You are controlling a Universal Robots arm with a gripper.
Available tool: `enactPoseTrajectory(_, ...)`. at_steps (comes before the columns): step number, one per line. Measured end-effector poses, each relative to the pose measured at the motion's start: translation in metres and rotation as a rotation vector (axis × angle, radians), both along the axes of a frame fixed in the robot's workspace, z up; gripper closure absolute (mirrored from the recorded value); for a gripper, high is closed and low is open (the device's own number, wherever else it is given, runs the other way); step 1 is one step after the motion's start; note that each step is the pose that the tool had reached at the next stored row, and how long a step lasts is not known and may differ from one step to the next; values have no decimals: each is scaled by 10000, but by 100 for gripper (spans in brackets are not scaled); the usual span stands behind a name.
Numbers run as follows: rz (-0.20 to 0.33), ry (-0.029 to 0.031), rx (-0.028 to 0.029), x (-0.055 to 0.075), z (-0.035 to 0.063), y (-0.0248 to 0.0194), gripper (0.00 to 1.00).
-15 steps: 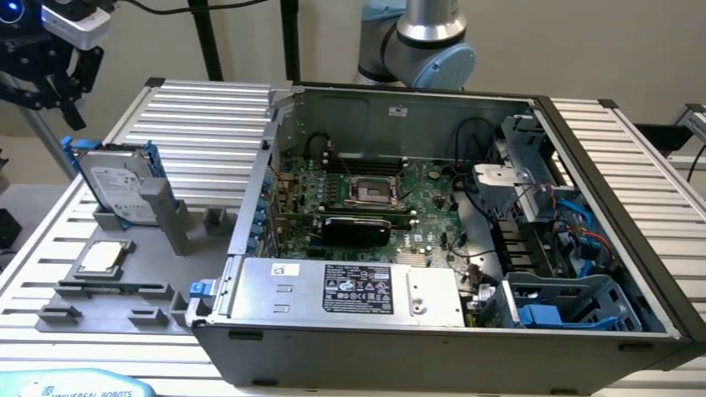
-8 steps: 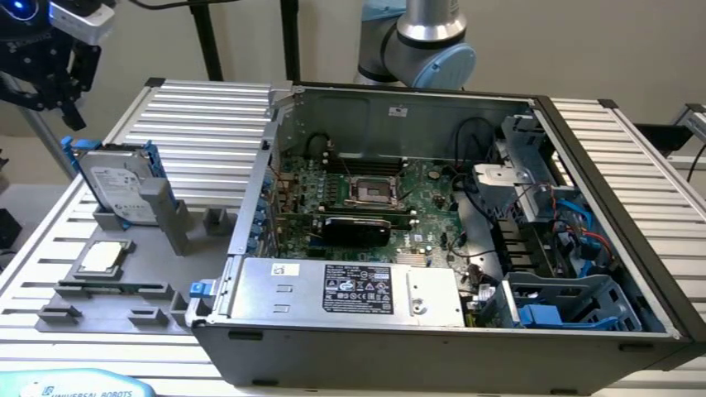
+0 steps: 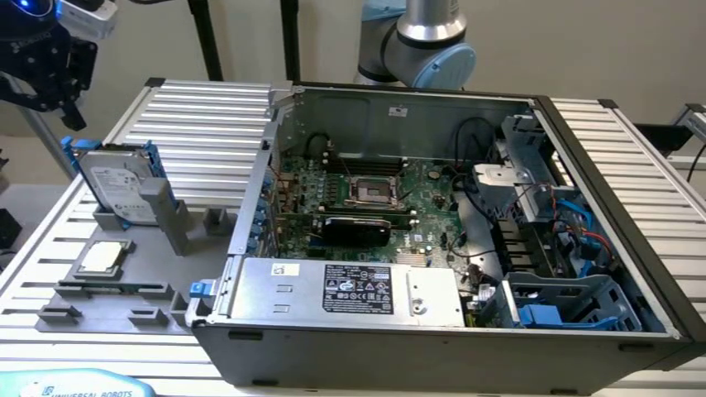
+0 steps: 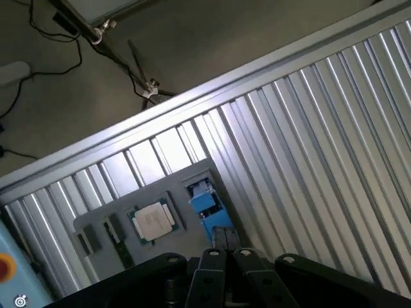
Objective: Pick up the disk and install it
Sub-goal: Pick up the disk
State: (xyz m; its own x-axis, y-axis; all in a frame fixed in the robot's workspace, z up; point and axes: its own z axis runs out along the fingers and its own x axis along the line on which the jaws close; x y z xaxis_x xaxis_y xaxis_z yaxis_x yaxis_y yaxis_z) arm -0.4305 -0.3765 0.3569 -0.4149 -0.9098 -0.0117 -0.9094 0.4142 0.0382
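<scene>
At the exterior view's far left, the gripper (image 3: 64, 103) hangs above the disk (image 3: 114, 184), well apart, fingers (image 4: 221, 240) pressed together w/ nothing held. The disk stands on edge in a grey holder (image 3: 165, 213), on the exterior view's left of the PC case (image 3: 441, 351). Good reach, imo: centre over the top edge of its blue carrier (image 3: 152, 161), stay square, spread the fingers before descending.

"UNIVERSAL ROBOTS" was read on a pale blue panel (image 3: 78, 387) at the near edge, on the exterior view's left. Print on the disk (image 3: 116, 188) and the black-and-white label (image 3: 359, 289) could not be deciphered.
</scene>
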Motion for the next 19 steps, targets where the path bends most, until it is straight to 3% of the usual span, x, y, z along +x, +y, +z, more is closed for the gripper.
enactPoseTrajectory(19, 3452, -206, 0, 0, -15, 0, 89)
